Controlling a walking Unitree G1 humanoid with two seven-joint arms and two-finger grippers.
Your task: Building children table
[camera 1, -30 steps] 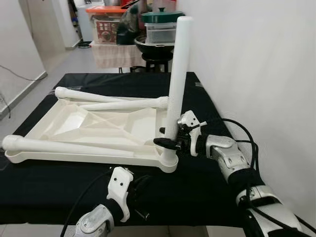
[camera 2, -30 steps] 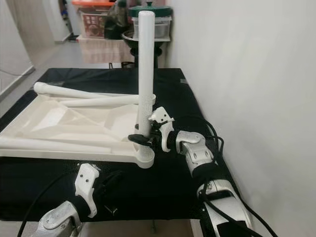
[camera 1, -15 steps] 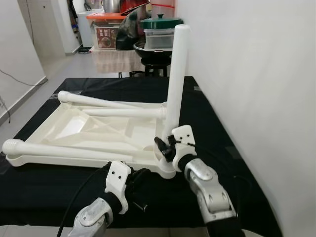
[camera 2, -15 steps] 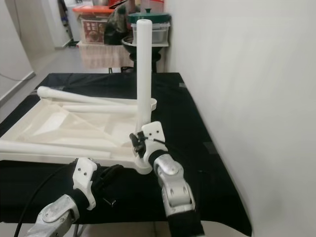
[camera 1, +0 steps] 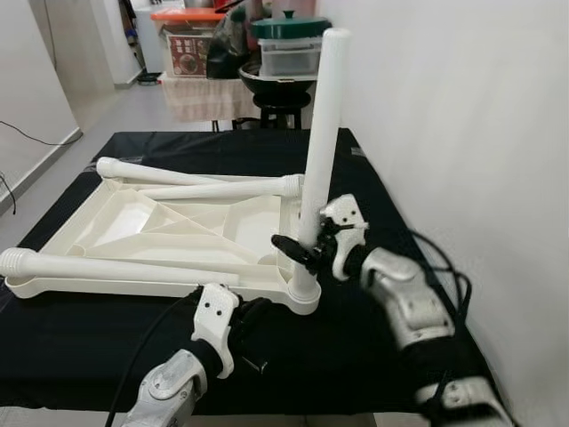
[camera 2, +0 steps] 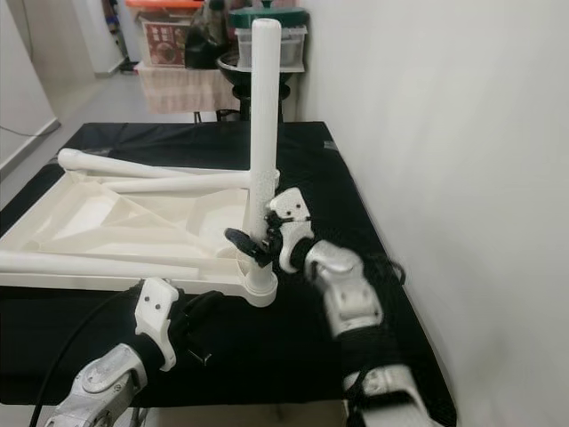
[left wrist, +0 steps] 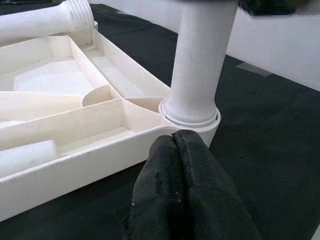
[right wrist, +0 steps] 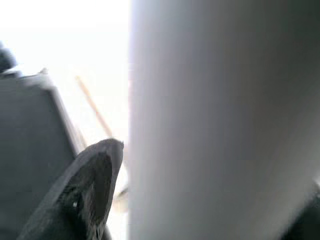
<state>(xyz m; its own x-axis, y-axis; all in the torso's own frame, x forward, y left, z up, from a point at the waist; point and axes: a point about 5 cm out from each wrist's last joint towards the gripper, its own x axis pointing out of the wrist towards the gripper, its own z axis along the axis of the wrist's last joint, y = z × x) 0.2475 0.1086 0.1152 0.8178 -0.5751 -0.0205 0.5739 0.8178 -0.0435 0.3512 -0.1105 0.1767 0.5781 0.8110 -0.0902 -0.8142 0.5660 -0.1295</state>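
A white plastic table top [camera 1: 133,286] lies upside down on a black cloth. One white leg [camera 1: 322,116] stands upright in the near right corner socket [left wrist: 190,117]. My right gripper [camera 1: 307,247] is shut on this leg just above the socket, with one black finger [right wrist: 92,187] beside the leg. Just in front of that corner, my left gripper [left wrist: 175,142] hovers low over the cloth, shut on nothing. Two more legs [camera 1: 187,173] lie across the far side of the top. A third leg [camera 1: 107,267] lies along the near edge.
The black-covered table [camera 1: 373,338] runs along a white wall [camera 1: 444,133] on the right. A stool with bowls and storage boxes [camera 1: 284,62] stands behind it. A small dark part [camera 2: 197,358] of my left gripper sticks out over the cloth. Open floor lies to the left.
My right arm has swung from in front of the upright leg out to its right side, still holding the leg low down. The leg stays upright. My left gripper has barely moved.
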